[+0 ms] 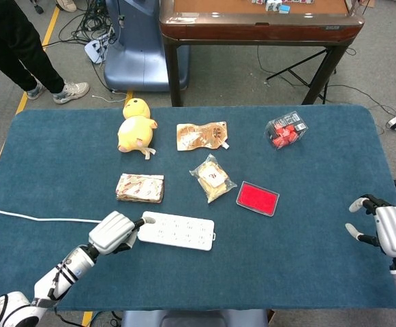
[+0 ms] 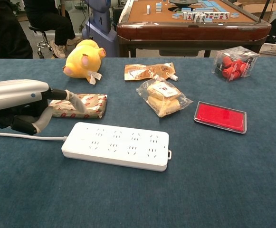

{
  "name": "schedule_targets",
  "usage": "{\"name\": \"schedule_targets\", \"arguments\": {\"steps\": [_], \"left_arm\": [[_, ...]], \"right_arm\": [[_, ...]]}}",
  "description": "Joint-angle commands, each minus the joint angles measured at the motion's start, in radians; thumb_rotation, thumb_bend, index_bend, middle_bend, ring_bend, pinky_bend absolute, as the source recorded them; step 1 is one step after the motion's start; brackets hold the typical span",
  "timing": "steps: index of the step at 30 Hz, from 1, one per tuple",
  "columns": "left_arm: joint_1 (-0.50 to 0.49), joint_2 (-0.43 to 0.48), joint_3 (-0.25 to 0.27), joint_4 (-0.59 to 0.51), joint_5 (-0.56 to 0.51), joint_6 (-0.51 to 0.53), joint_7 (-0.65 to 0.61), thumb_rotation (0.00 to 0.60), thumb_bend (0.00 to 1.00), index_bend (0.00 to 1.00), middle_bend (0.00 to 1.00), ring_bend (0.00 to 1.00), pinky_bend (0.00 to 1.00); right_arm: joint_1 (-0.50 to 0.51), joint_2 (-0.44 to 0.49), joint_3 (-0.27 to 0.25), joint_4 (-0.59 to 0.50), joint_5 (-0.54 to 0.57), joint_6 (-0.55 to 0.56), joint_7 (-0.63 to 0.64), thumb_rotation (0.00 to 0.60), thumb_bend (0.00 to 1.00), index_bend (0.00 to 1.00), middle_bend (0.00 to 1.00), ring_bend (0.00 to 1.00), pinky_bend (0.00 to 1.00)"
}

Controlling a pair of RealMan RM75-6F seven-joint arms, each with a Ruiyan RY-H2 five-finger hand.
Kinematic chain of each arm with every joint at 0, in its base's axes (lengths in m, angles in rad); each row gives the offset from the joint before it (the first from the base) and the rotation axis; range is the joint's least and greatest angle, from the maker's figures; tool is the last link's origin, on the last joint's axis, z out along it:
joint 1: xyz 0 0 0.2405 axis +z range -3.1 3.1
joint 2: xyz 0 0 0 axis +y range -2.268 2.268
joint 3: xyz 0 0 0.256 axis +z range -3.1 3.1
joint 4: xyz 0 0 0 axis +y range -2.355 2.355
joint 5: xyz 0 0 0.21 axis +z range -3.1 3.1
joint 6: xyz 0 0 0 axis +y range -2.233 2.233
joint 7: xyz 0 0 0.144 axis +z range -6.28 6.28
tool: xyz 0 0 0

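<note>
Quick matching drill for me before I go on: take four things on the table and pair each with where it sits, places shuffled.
Things:
1. white power strip
2. yellow plush chick
3. red flat case
4. clear box of red pieces

Places:
A. far right part of the blue table
B. far left part, lying on its side
C. right beside the fingertips of the left hand, near edge
D. just right of the clear bag of biscuits

Pairs: 1-C, 2-B, 3-D, 4-A

White power strip (image 1: 177, 230) flat on blue table; corded
</note>
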Motion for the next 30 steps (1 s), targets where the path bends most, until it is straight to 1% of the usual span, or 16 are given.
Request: {"name": "schedule_targets", "arguments": {"steps": [1,12,30], "left_arm": [[-0.01,-0.017,0.003,0.009,-0.015,-0.014,0.014,0.6,0.87,0.27,1.0,1.0,1.0],[-0.019,-0.068,0.031,0.063,-0.063,-0.04,0.053,0.6,0.87,0.27,1.0,1.0,1.0],[-0.032,-0.096,0.046,0.099,-0.134,-0.067,0.083,0.6,0.87,0.27,1.0,1.0,1.0]], "right_arm": [[0.004,-0.003,0.001,0.001,0.002,-0.005,-0.008,0.6,0.15,0.49,0.42,0.48,0.63],[0.015,-0.02,-0.003,0.022,0.011,-0.029,-0.011,0.6,0.15,0.49,0.42,0.48,0.63],[0.028,-0.046,-0.01,0.044,0.015,-0.052,-0.011,0.6,0.15,0.49,0.42,0.49,0.63]]}}
